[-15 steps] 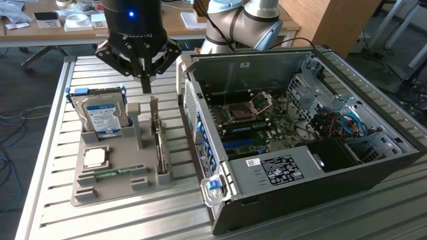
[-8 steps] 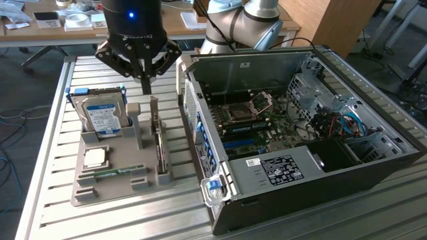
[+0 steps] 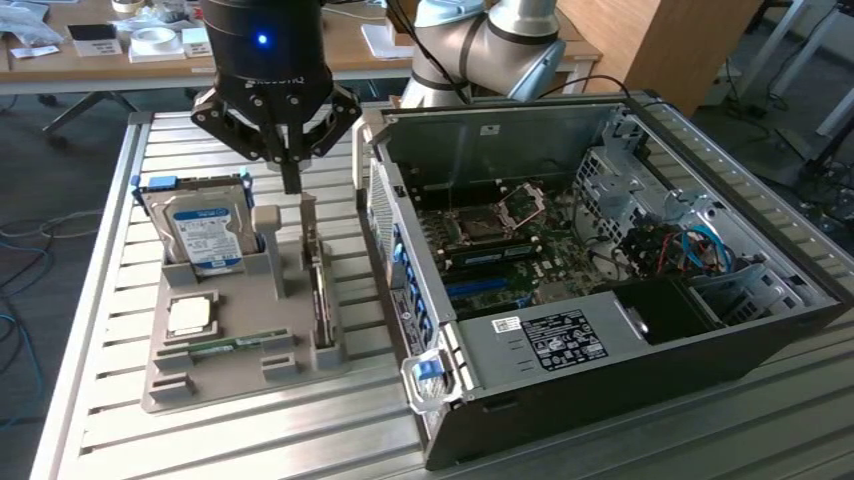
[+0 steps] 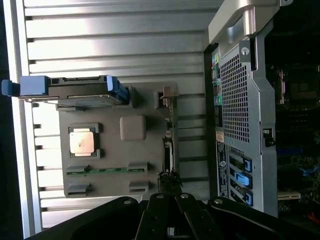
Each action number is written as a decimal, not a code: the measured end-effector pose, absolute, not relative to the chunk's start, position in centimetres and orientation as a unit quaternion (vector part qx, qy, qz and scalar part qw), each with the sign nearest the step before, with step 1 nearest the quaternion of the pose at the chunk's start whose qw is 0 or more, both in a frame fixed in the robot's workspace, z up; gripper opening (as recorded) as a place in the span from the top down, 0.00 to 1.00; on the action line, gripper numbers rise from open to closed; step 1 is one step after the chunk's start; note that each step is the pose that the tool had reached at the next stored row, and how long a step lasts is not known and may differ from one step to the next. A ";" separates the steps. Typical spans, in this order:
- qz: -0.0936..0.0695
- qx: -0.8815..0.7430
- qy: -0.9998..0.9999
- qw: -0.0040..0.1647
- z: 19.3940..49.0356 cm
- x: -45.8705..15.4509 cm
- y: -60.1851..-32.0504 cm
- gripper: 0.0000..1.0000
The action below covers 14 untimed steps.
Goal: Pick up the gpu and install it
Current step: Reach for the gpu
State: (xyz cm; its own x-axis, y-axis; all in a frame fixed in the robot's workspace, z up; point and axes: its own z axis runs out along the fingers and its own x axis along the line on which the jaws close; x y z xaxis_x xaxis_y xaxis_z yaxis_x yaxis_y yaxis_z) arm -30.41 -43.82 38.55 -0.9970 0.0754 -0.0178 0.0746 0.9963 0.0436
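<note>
1. Slatted metal bench, pale ribbed strips running straight across its width.
2. Grey moulded fixture flat on the slats, close to the bench edge at the exterior view's left.
3. Open computer case lying on its side, open face up, just beside the fixture, reaching the bench edge at the exterior view's right.

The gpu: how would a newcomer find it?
Find the open computer case; beside it, on the exterior view's left, sits a grey holder. The gpu stands on edge along the holder's case side: a thin dark card, unlike the labelled hard drive.
</note>
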 end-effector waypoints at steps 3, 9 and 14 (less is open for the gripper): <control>0.021 0.037 0.999 0.010 38.5 -30.4 -44.1 0.89; 0.021 0.038 0.999 0.010 38.5 -30.4 -44.5 0.89; 0.021 0.038 0.999 0.010 38.5 -30.3 -44.6 0.89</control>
